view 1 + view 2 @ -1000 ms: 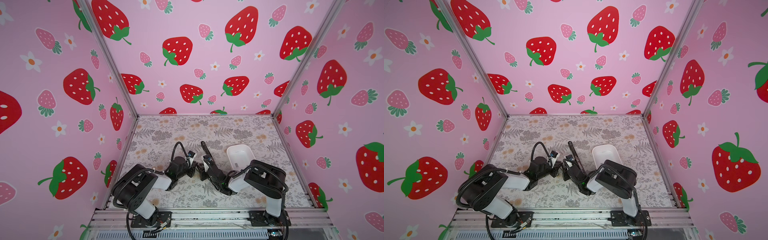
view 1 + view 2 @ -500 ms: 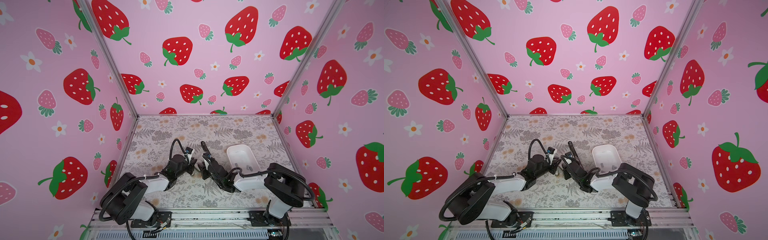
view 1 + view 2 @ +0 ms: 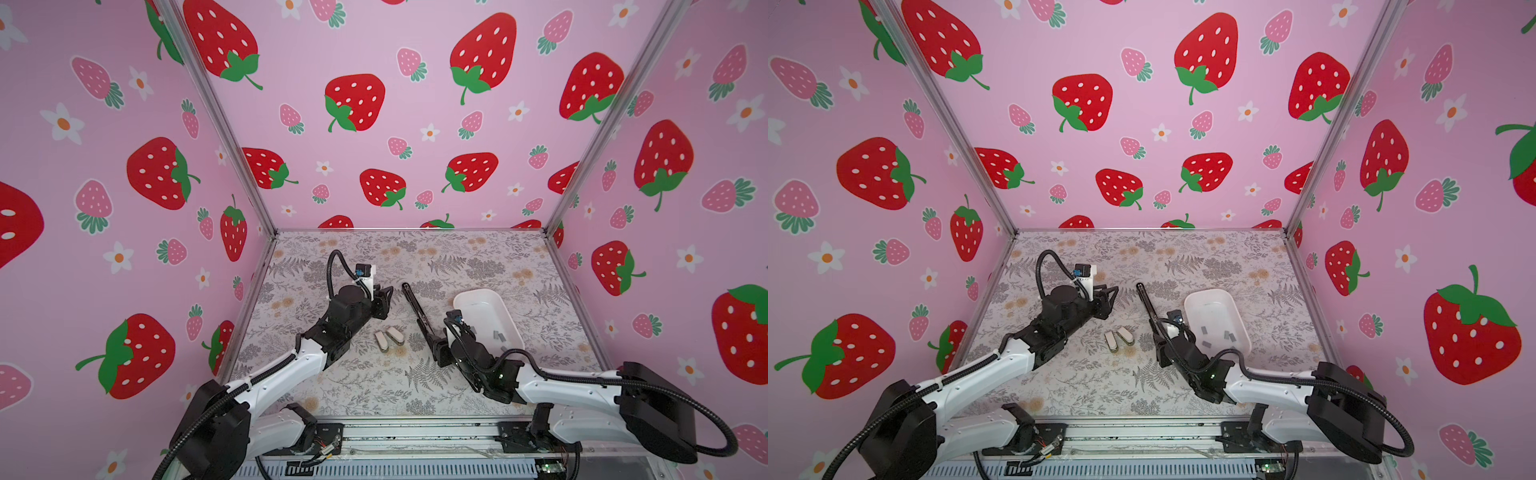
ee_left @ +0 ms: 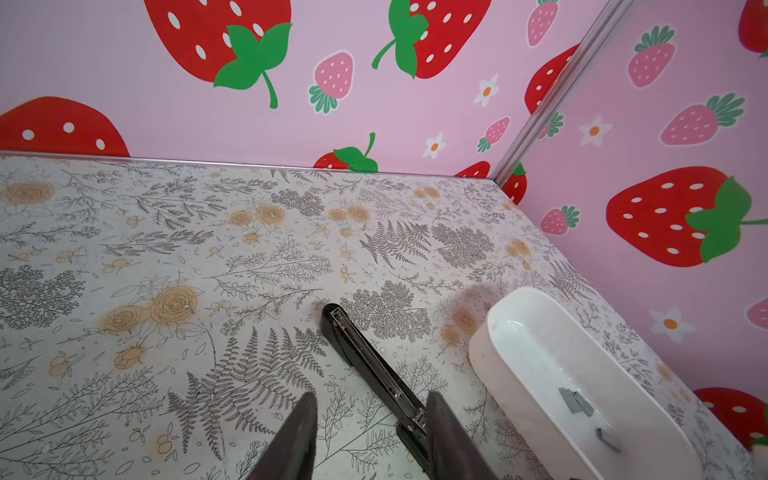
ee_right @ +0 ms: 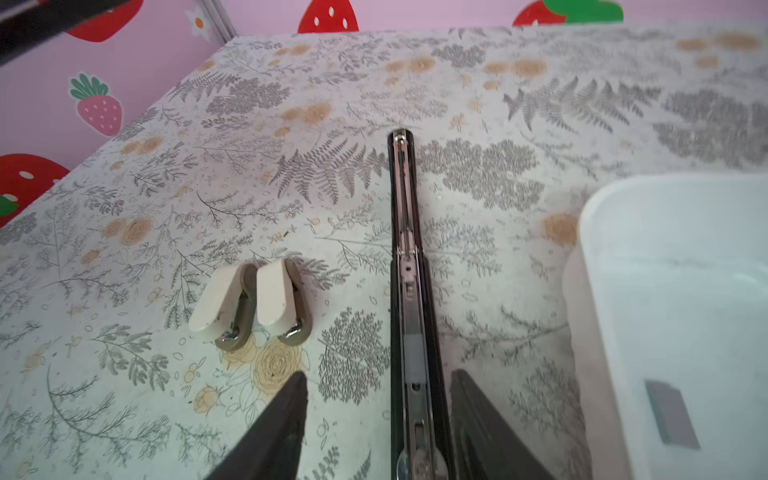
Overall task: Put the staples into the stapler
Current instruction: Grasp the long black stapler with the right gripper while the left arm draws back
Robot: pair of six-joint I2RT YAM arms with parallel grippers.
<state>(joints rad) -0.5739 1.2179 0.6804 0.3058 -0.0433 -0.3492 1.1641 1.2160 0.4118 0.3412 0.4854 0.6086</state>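
Left fingers (image 4: 299, 436) released | right fingers (image 5: 278, 432) released astride black flat-open stapler (image 5: 407, 291) | staples (image 5: 671, 411) grey, in tray (image 5: 590, 232)

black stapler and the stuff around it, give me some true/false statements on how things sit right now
1. The black stapler lies opened flat on the table. True.
2. The staples lie loose on the table. False: the staples lie inside the white tray.
3. Two small beige staplers sit side by side, apart from the black stapler. True.
4. The left gripper is clamped on the black stapler. False: its fingers stand open, clear of it in both top views.
5. The right gripper has open fingers either side of the black stapler. True.
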